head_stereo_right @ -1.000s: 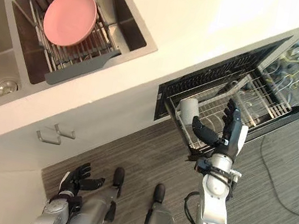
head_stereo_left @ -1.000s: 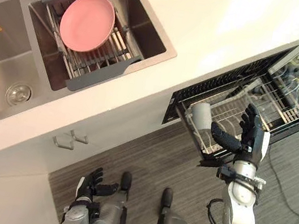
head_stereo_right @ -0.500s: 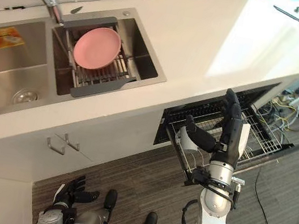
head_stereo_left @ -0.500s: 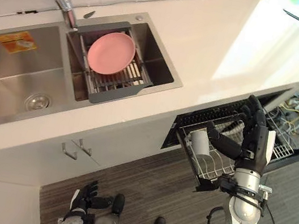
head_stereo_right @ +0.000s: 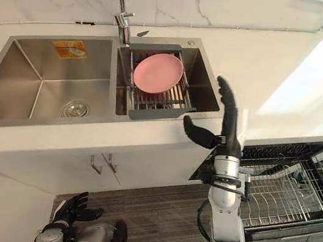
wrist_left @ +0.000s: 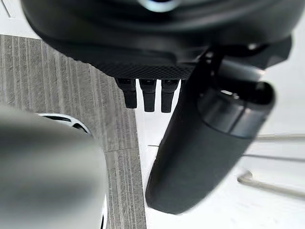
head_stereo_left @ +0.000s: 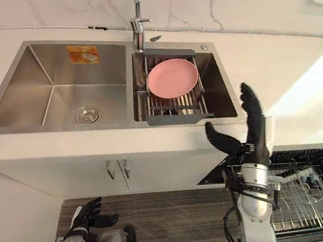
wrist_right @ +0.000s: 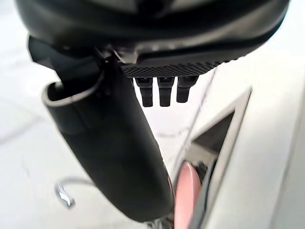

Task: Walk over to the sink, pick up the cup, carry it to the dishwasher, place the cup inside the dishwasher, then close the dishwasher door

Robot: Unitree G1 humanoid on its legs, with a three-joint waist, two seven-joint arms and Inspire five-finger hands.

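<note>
Countertop (head_stereo_left: pixel 283 61) ahead; right robot hand (head_stereo_left: pixel 255 151) upright, fingers (head_stereo_left: pixel 253 116) straight.

White counter (head_stereo_left: pixel 284 54), sink (head_stereo_left: pixel 61 89) (rack (head_stereo_left: pixel 177 117) in right basin)

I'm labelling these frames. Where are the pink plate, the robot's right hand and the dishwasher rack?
pink plate (head_stereo_left: pixel 172 78): left eye view, middle of its face.
right hand (head_stereo_left: pixel 256 146): left eye view, on the palm.
dishwasher rack (head_stereo_left: pixel 313 199): left eye view, on its bare wire floor.
</note>
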